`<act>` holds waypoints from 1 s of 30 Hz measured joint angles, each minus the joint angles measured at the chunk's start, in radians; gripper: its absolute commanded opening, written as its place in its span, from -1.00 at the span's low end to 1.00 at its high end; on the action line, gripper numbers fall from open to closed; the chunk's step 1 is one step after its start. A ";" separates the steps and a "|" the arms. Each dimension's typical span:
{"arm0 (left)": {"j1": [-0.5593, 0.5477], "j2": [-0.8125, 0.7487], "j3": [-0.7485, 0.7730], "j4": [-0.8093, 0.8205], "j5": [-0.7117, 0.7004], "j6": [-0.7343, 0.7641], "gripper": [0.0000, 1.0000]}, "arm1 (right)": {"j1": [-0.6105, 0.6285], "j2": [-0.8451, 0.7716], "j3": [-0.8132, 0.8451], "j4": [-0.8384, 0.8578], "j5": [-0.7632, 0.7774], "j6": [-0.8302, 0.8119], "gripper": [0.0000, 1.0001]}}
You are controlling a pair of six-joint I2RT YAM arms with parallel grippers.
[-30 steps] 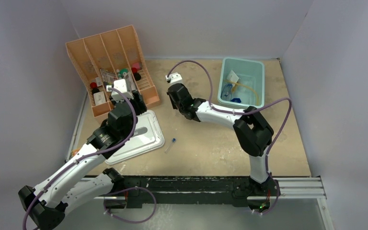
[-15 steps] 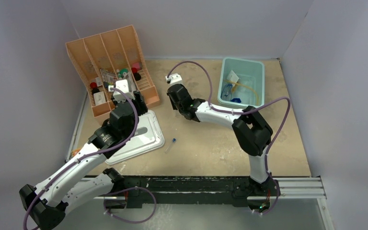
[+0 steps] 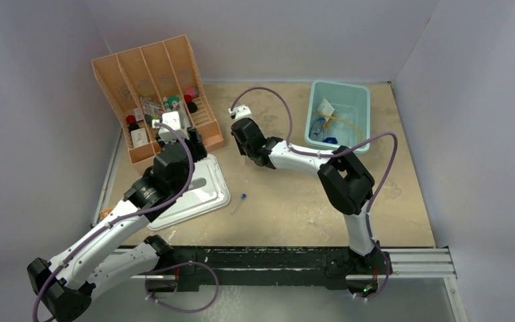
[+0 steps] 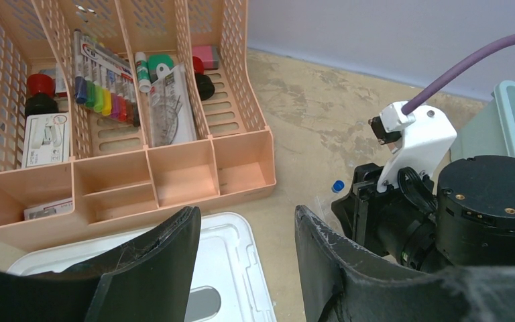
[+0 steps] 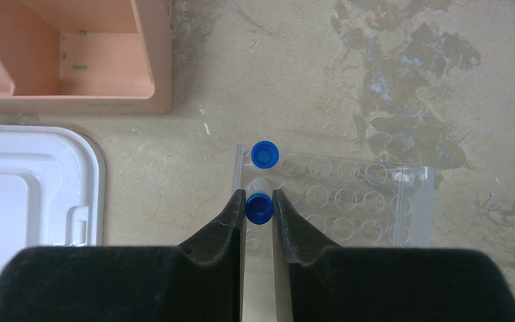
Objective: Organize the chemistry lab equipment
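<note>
Blue-capped test tube [image 5: 260, 210] sits pinched in right tool [image 5: 259, 200] above clear rack [image 5: 365, 209]; left tool [image 4: 247, 225] gapes empty.

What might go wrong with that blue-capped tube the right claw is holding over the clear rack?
1. The right gripper grips a blue-capped test tube over the clear holed rack; missing a hole, it may tip over.
2. Its fingers sit close to the racked tube and could knock it.
3. The open left gripper hangs near the right arm; they might bump.
</note>
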 measured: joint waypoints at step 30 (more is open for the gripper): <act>0.000 0.047 0.000 -0.002 0.000 0.000 0.07 | -0.028 0.068 0.146 -0.186 -0.061 0.060 -0.02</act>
